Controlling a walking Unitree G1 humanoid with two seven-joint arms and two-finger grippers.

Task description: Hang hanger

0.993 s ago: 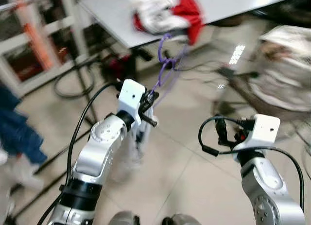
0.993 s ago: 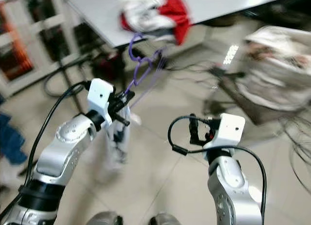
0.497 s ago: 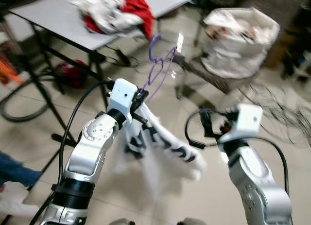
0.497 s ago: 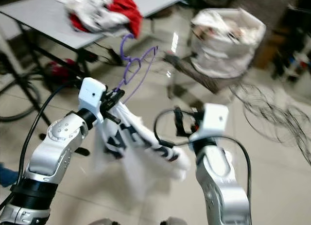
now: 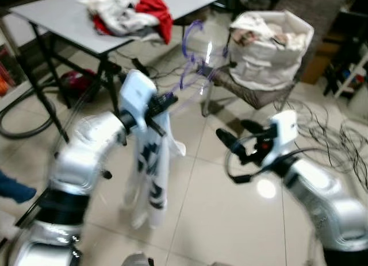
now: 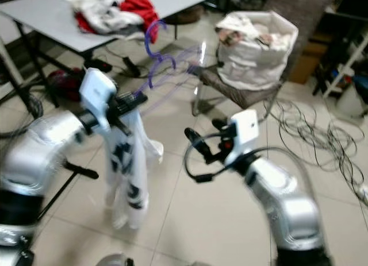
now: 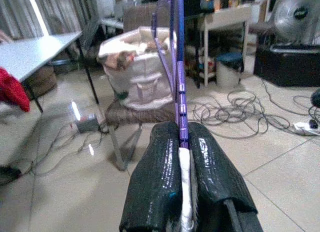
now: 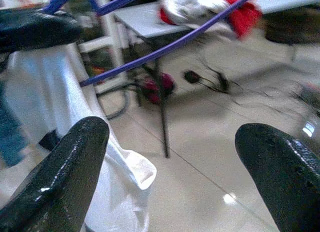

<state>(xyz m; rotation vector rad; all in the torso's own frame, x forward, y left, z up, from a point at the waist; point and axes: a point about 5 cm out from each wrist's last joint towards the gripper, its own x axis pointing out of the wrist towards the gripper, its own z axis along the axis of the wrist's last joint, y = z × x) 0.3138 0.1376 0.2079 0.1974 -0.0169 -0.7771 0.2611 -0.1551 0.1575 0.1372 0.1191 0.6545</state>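
Note:
A purple hanger (image 5: 192, 59) sticks up and away from my left gripper (image 5: 164, 101), which is shut on it; a bar of it rises between the two black pads in the left wrist view. A white garment with dark print (image 5: 150, 168) hangs from the hanger down toward the floor. My right gripper (image 5: 225, 138) is open, held to the right of the garment, apart from it. Its two fingertips (image 8: 75, 152) frame the white cloth (image 8: 60, 96) and the purple hanger bars (image 8: 165, 46).
A grey table (image 5: 75, 22) with red and white clothes (image 5: 129, 13) stands at the back left. A chair carrying a full white bag (image 5: 270, 45) is ahead on the right. Cables (image 5: 339, 145) sprawl on the tiled floor at the right.
The camera has swung; the table has slid left and the bag on the chair has come closer to centre. The garment now hangs straight down. The right arm has shifted slightly higher.

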